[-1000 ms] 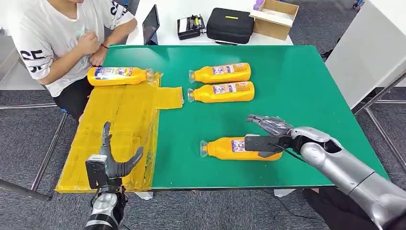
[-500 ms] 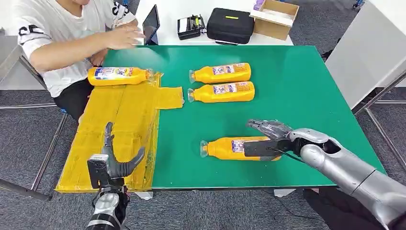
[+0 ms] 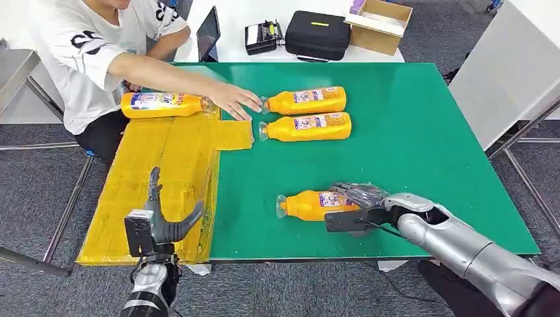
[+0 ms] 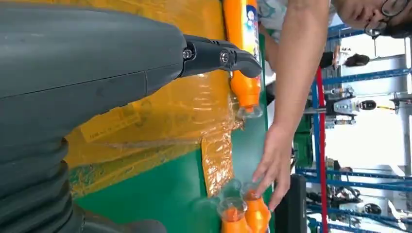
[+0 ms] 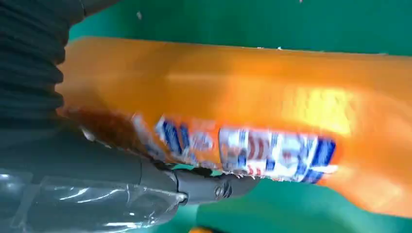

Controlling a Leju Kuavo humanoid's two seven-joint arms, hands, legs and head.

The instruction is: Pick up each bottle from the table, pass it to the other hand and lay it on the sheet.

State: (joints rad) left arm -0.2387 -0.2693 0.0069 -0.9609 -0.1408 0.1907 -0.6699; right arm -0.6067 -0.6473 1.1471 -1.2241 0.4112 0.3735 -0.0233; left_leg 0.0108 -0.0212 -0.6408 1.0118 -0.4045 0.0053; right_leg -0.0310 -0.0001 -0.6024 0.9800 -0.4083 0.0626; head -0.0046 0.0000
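The near bottle is orange-yellow plastic with a clear cap pointing left and a blue, white and red label on its side; it lies flat on the green table close to the near edge. The right hand lies over its right half, fingers draped across the top and thumb along the near side; the blurred wrist view suggests contact, but a firm grip cannot be told. Two more bottles lie side by side at the far middle, caps left, with open green to their right and between them and the near one. A fourth bottle lies on the far end of the yellow sheet, which overhangs the table's left edge. A person's hand reaches to the cap of the farthest bottle. The left hand hovers over the sheet's near end, fingers spread, holding nothing
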